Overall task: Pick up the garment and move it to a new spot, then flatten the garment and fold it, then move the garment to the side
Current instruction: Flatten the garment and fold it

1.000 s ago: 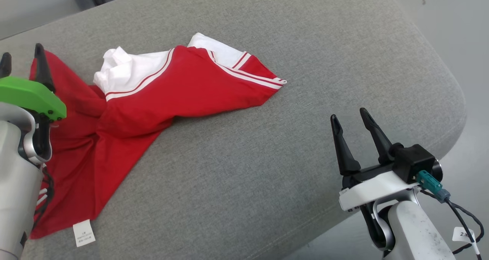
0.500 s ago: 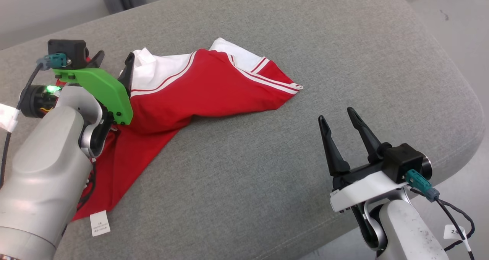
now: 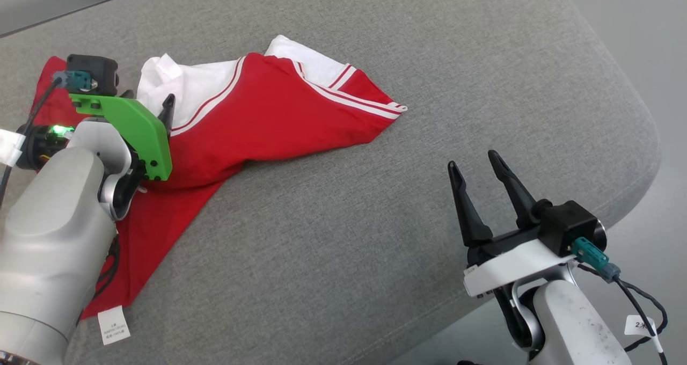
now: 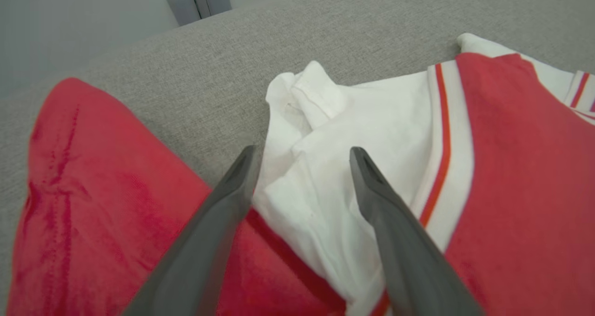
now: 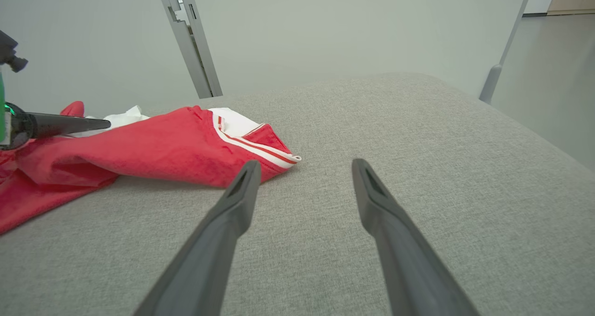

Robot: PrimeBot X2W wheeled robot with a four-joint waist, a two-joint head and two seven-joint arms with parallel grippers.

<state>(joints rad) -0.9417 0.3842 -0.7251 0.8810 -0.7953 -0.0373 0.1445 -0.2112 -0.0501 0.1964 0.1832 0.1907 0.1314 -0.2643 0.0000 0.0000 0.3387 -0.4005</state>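
Entry, head view: I see the red and white stripe-trimmed fabric garment (image 3: 268, 129) lying crumpled on the broad grey woven-fabric cushion (image 3: 349, 247). It takes up the upper left and left of the frame, with one striped corner reaching toward frame centre. A white care label (image 3: 114, 325) lies on the cushion at lower left, at the garment's bottom edge.

Left claw (image 3: 147, 104), upper left, over the garment: fingers spread wide, nothing gripped. In its wrist view the two fingers straddle the bunched white portion; I cannot tell whether the tips touch the cloth.

Right claw (image 3: 474, 163), lower right: fingers apart, empty, over bare cushion near its edge and well apart from the garment.
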